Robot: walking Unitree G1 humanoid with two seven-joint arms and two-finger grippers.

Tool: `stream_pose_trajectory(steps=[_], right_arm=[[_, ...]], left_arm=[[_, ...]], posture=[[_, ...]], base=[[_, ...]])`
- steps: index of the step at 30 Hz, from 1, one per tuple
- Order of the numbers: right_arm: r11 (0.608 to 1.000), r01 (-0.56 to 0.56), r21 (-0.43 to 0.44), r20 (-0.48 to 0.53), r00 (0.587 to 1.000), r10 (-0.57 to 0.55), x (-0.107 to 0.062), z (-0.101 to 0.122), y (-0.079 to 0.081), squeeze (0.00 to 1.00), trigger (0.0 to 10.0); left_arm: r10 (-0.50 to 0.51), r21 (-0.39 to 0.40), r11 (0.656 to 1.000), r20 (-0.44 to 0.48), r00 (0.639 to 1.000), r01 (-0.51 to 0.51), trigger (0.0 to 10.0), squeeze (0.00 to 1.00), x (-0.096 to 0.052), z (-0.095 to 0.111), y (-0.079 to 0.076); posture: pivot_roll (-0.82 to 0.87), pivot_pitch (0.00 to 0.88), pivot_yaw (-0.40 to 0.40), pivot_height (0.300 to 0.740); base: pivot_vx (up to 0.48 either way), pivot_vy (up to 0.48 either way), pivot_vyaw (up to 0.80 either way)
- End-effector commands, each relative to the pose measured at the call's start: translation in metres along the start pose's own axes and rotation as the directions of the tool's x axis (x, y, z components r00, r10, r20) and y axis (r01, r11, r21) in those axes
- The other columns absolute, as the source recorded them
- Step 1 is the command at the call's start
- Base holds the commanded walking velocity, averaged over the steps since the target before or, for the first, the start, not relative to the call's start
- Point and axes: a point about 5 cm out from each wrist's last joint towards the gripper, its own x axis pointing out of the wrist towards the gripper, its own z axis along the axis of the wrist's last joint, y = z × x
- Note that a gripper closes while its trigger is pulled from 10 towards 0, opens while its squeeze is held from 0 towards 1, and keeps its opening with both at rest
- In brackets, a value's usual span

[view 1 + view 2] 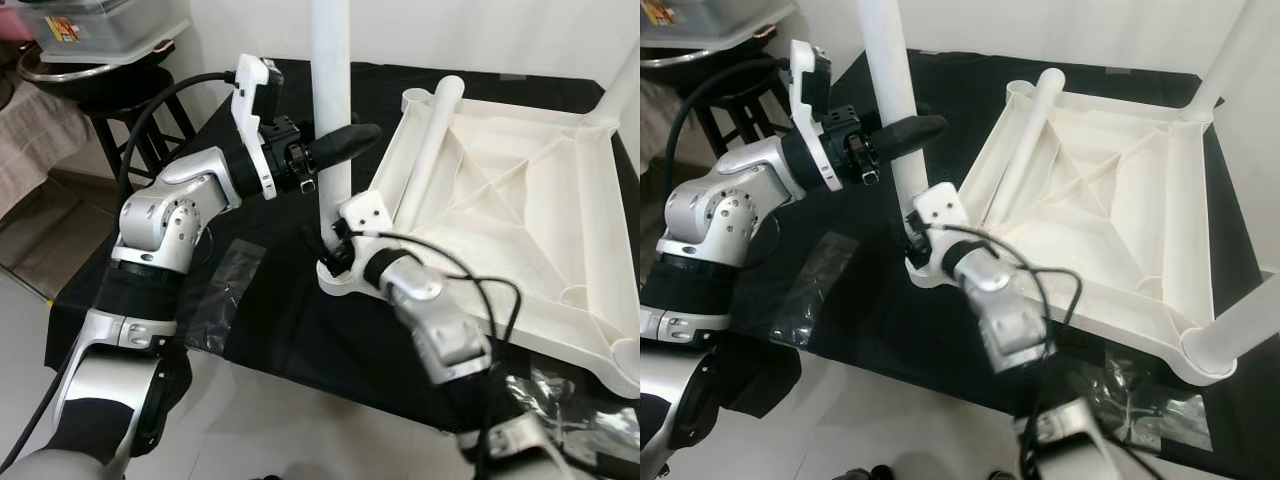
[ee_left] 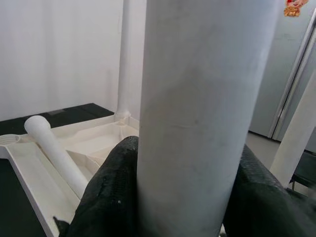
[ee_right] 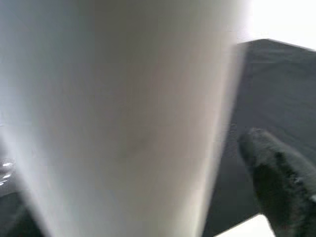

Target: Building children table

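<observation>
- White plastic tabletop (image 1: 520, 200) is laid upside down on the black-covered table (image 1: 270, 320), two legs already stood in right-hand corners.
- Upright table leg (image 1: 332, 110) is stood at the near-left corner socket (image 1: 335, 280).
- Loose leg (image 1: 425, 150) is left lying inside the tabletop.
- Left gripper (image 1: 345, 145) is clamped around the upright leg, mid-height.
- Right gripper (image 1: 335, 250) is pressed at the leg's base; its finger spread cannot be told.
- Risk, as judged: an uneven push could tilt the leg and jam the socket.

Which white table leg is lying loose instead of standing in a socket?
The loose leg lying slanted inside the upturned tabletop; the others stand upright at corners.
</observation>
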Motion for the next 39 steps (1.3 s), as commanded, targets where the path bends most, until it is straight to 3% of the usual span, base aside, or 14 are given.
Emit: stream_pose_trajectory(steps=[1, 6, 7, 8, 9, 20, 22, 23, 24, 25, 33, 37, 38, 39], right_arm=[[0.998, -0.068, 0.015, 0.028, 0.997, 0.068, 0.003, 0.01, 0.0, 1.0, 10.0], [0.955, -0.29, -0.071, 0.091, 0.951, 0.295, 0.003, 0.034, -0.003, 1.0, 10.0], [0.926, -0.36, -0.113, 0.087, 0.925, 0.37, 0.004, 0.04, -0.003, 0.42, 10.0], [0.906, -0.4, -0.137, 0.078, 0.908, 0.412, 0.005, 0.043, -0.004, 0.42, 10.0], [0.888, -0.433, -0.153, 0.069, 0.892, 0.447, 0.007, 0.046, -0.005, 0.0, 10.0], [0.789, -0.606, -0.101, 0.019, 0.792, 0.61, 0.022, 0.044, -0.006, 0.0, 10.0], [0.78, -0.618, -0.097, 0.012, 0.783, 0.622, 0.022, 0.042, -0.005, 0.0, 9.3], [0.765, -0.638, -0.091, 0.007, 0.767, 0.641, 0.022, 0.039, -0.004, 0.0, 8.1], [0.765, -0.638, -0.091, 0.007, 0.767, 0.641, 0.022, 0.039, -0.004, 0.0, 8.1], [0.739, -0.669, -0.074, 0.0, 0.741, 0.671, 0.021, 0.033, -0.003, 0.0, 0.5], [0.717, -0.695, -0.054, -0.015, 0.718, 0.696, 0.018, 0.022, -0.004, 0.0, 0.0], [0.742, -0.669, -0.048, -0.014, 0.743, 0.669, 0.018, 0.018, -0.006, 0.0, 0.0], [0.757, -0.652, -0.047, -0.006, 0.758, 0.652, 0.018, 0.017, -0.007, 0.0, 0.0], [0.757, -0.652, -0.047, -0.006, 0.758, 0.652, 0.018, 0.017, -0.007, 0.0, 0.0]], left_arm=[[-0.116, -0.007, 0.993, -0.01, 0.993, 0.116, 0.0, 0.0, 0.005, -0.003, -0.013], [-0.151, 0.01, 0.988, -0.035, 0.988, 0.151, 0.0, 0.0, 0.007, -0.005, -0.017], [-0.16, 0.014, 0.987, -0.039, 0.986, 0.16, 0.0, 0.0, 0.008, -0.005, -0.018], [-0.164, 0.016, 0.986, -0.04, 0.986, 0.164, 0.0, 0.0, 0.008, -0.005, -0.019], [-0.169, 0.018, 0.985, -0.04, 0.985, 0.169, 0.0, 0.0, 0.008, -0.005, -0.02], [-0.221, 0.046, 0.973, -0.079, 0.972, 0.225, 0.0, 0.0, 0.01, -0.008, -0.028], [-0.229, 0.05, 0.971, -0.085, 0.97, 0.233, 0.0, 0.0, 0.01, -0.008, -0.029], [-0.237, 0.055, 0.969, -0.092, 0.967, 0.243, 0.0, 0.0, 0.01, -0.009, -0.03], [-0.237, 0.055, 0.969, -0.092, 0.967, 0.243, 0.0, 0.0, 0.01, -0.009, -0.03], [-0.255, 0.063, 0.963, -0.102, 0.962, 0.262, 0.0, 0.0, 0.01, -0.009, -0.032], [-0.277, 0.078, 0.955, -0.113, 0.954, 0.287, 0.0, 0.0, 0.011, -0.008, -0.033], [-0.28, 0.09, 0.953, -0.109, 0.954, 0.29, 0.0, 0.0, 0.013, -0.007, -0.033], [-0.28, 0.094, 0.952, -0.106, 0.954, 0.29, 1.1, 0.0, 0.014, -0.007, -0.033], [-0.28, 0.094, 0.952, -0.106, 0.954, 0.29, 1.1, 0.0, 0.014, -0.007, -0.033]], posture=[[0.02, 0.168, 0.036, 0.74], [0.02, 0.165, 0.037, 0.74], [0.02, 0.167, 0.036, 0.74], [0.02, 0.167, 0.036, 0.74], [0.03, 0.167, 0.035, 0.74], [0.05, 0.177, 0.034, 0.74], [0.05, 0.177, 0.034, 0.74], [0.05, 0.177, 0.034, 0.74], [0.05, 0.177, 0.034, 0.74], [0.05, 0.179, 0.036, 0.74], [0.04, 0.177, 0.044, 0.74], [0.04, 0.174, 0.046, 0.74], [0.04, 0.174, 0.046, 0.74], [0.04, 0.174, 0.046, 0.74]], base=[[0.0, 0.0, 0.0], [0.0, 0.0, 0.0], [0.0, 0.0, 0.0], [0.0, 0.0, 0.0], [0.0, 0.0, 0.0], [0.0, 0.0, 0.0], [0.0, 0.0, 0.0], [0.0, 0.0, 0.0], [0.0, 0.0, 0.0], [0.0, 0.0, 0.0], [0.0, 0.0, 0.0], [0.0, 0.0, 0.0], [0.0, 0.0, 0.0], [0.0, 0.0, 0.0]])
